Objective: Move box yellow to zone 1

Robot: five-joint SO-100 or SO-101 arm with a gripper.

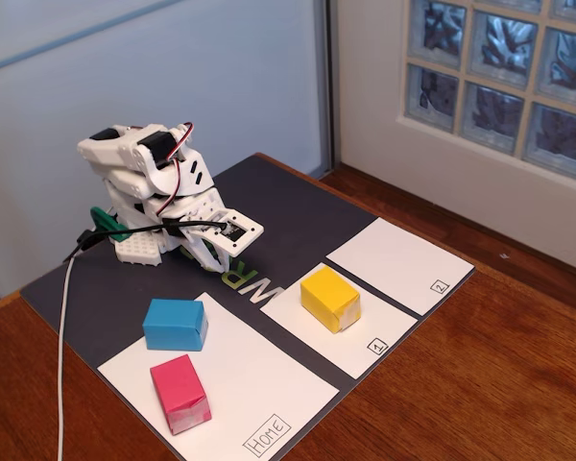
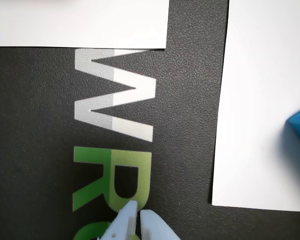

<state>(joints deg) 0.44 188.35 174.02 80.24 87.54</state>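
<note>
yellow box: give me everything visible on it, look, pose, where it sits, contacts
The yellow box is a small cuboid that looks paper-wrapped, with a paler end face turned toward the fixed camera. It lies flat, roughly square to the sheet's edges, on the white panel marked 1, fully inside it. Nothing else touches it. The gripper is folded back apart from it. The wrist view does not show it.
</note>
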